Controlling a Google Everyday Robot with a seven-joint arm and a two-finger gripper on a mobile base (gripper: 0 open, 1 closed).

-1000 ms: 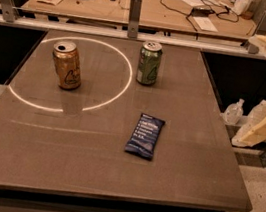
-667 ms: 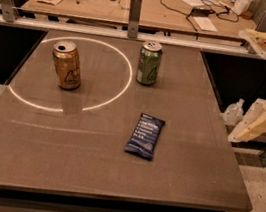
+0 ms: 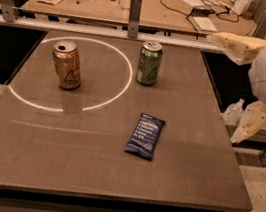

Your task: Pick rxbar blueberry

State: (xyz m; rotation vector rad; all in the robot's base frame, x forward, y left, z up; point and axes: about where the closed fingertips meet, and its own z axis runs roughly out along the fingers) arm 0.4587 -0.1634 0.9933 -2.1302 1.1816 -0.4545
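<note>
The rxbar blueberry (image 3: 145, 135) is a flat dark blue wrapped bar with pale text lines. It lies flat on the dark table (image 3: 62, 167), right of centre and towards the front. My gripper (image 3: 222, 89) hangs at the right edge of the view, above the table's right side and up and to the right of the bar. Its two pale fingers (image 3: 234, 45) are spread wide apart with nothing between them. It touches nothing.
A gold can (image 3: 67, 65) stands upright at the table's left, inside a bright ring of light. A green can (image 3: 149, 63) stands upright at the back centre. A metal rail (image 3: 109, 33) runs along the far edge, with a cluttered wooden bench (image 3: 140, 3) behind it.
The gripper's upper finger has swung left, further in over the table's right edge. The bar and both cans have not moved.
</note>
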